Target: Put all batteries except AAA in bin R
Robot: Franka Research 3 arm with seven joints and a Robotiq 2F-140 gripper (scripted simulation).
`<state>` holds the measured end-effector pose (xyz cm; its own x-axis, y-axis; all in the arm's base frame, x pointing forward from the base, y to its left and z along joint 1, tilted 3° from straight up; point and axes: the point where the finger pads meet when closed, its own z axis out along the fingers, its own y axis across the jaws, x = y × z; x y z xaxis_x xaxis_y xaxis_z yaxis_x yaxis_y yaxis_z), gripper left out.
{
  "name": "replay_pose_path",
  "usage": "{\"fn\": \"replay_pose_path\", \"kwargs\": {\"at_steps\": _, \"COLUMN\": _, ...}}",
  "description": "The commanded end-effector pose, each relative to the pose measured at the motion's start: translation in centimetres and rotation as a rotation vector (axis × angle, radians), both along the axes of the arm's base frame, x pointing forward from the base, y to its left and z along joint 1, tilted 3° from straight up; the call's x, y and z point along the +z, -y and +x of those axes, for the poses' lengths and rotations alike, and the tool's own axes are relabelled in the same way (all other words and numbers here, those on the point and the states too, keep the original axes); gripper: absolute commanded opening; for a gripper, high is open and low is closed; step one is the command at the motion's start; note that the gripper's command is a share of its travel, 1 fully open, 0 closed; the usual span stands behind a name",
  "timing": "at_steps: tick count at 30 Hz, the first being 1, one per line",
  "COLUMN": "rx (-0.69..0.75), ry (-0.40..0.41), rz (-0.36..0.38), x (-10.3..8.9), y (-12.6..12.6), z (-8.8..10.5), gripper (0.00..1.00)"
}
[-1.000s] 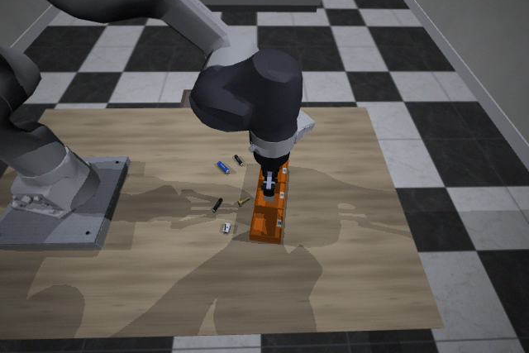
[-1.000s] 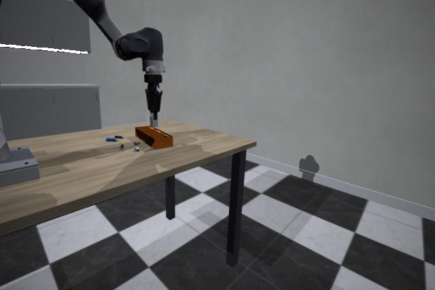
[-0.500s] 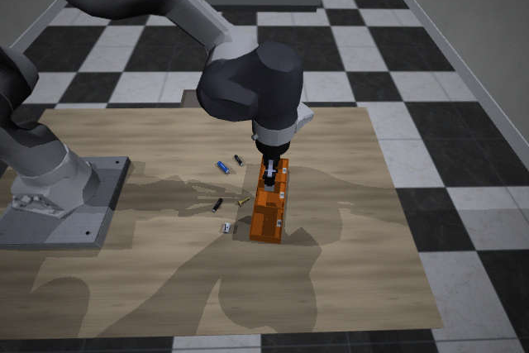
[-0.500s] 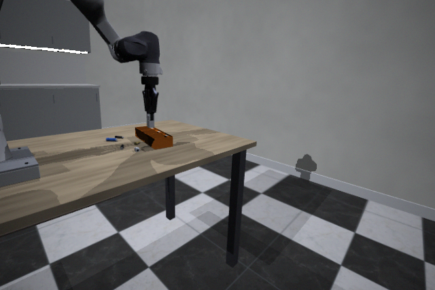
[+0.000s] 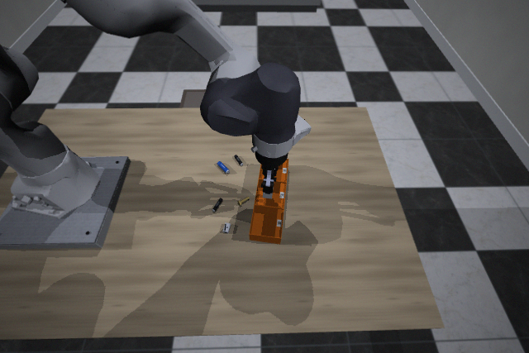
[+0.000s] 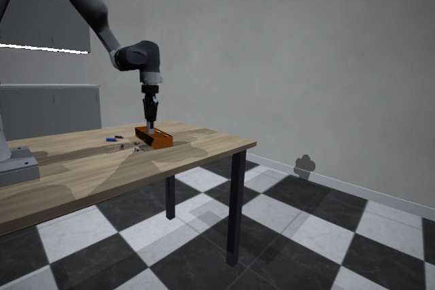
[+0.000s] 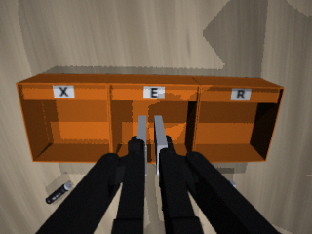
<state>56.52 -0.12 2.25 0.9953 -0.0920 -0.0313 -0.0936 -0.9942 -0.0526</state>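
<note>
An orange bin (image 5: 269,203) with three compartments marked X (image 7: 63,91), E (image 7: 153,93) and R (image 7: 240,95) stands on the table; all three look empty in the wrist view. My gripper (image 5: 268,184) points straight down over the middle compartment E, with its fingertips at about the height of the bin's rim. It also shows in the exterior view (image 6: 150,128). The fingers are nearly together and nothing shows between them. A blue battery (image 5: 222,167) and a black battery (image 5: 238,159) lie left of the bin's far end. Another black battery (image 5: 217,204) lies further forward.
A small brass screw (image 5: 243,201) and a small white-grey part (image 5: 226,227) lie on the table just left of the bin. The robot base (image 5: 55,199) stands at the table's left side. A black battery (image 7: 59,192) lies near the X end.
</note>
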Motion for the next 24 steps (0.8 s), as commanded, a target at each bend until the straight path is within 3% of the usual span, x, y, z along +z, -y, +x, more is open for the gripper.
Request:
{"fn": "replay_pose_path", "kwargs": {"at_steps": 1, "rx": -0.012, "ry": 0.015, "rz": 0.001, "x": -0.31, "y": -0.13, "z": 0.47, "gripper": 0.05}}
{"fn": "replay_pose_path", "kwargs": {"at_steps": 5, "rx": -0.012, "ry": 0.015, "rz": 0.001, "x": -1.19, "y": -0.18, "z": 0.46, "gripper": 0.05}}
{"fn": "replay_pose_path", "kwargs": {"at_steps": 24, "rx": -0.012, "ry": 0.015, "rz": 0.001, "x": -1.19, "y": -0.18, "z": 0.46, "gripper": 0.05}}
